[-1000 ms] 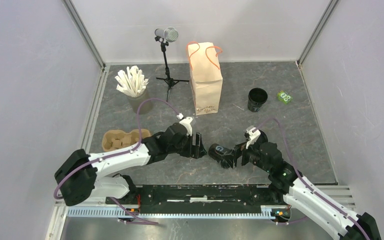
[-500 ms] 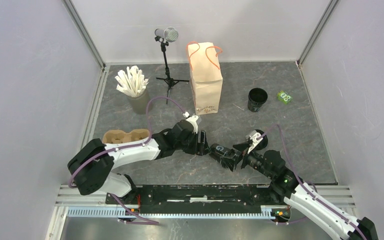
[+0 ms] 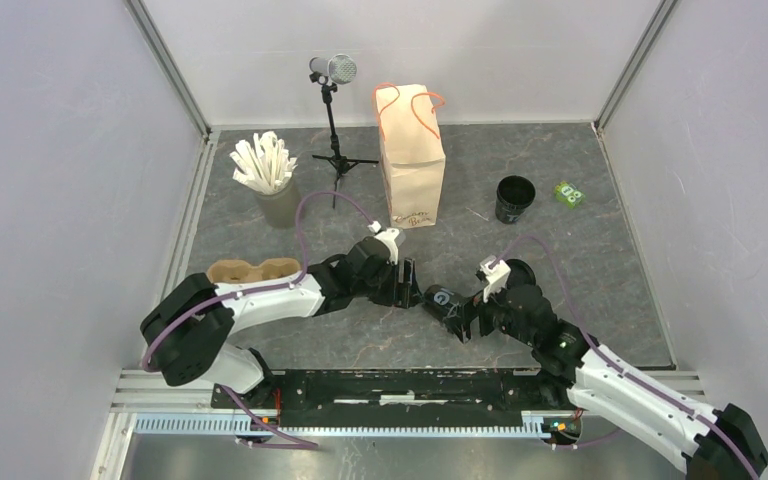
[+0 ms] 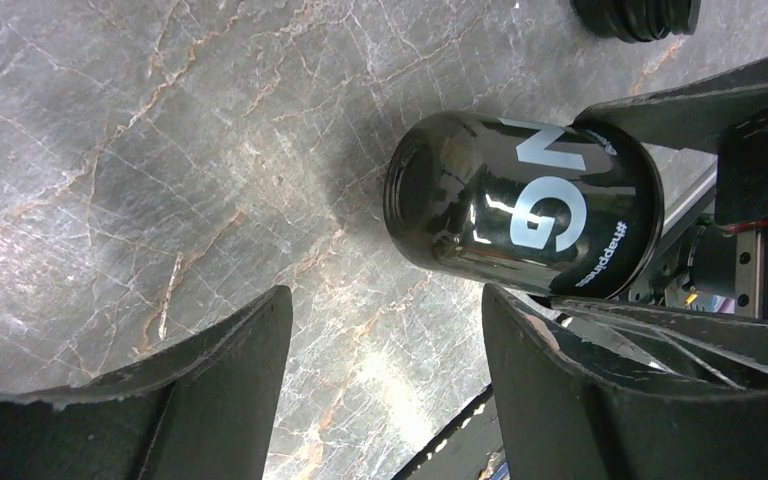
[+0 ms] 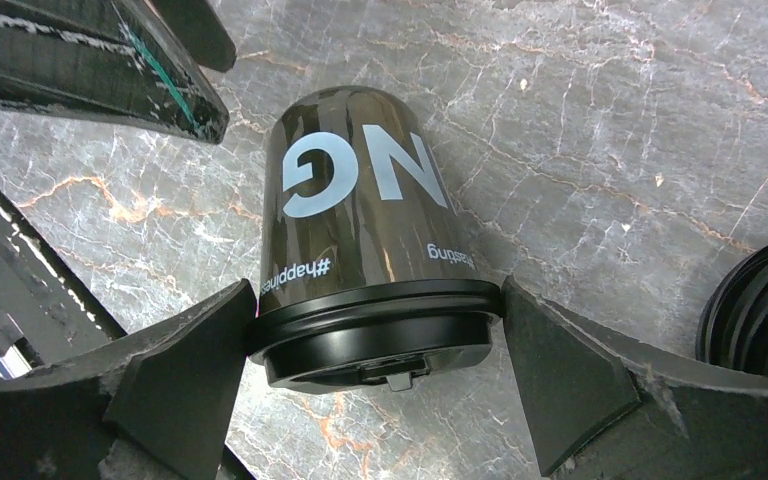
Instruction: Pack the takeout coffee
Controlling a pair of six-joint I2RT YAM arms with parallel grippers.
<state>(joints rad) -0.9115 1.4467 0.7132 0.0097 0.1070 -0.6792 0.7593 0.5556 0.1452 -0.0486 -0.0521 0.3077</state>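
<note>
Pickup step, apparently: the cup lay on its side near-centre, right gripper spread wide and closing on its lid, left gripper open, empty, just left of its base; next it needed uprighting and carrying to the far bag.

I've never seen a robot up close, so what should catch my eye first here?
A black lidded cup, tipped sideways front and centre, has its lid end between the fingers of the right end effector, while the left end effector stands open at its base. Behind stands a tall brown paper bag.
</note>
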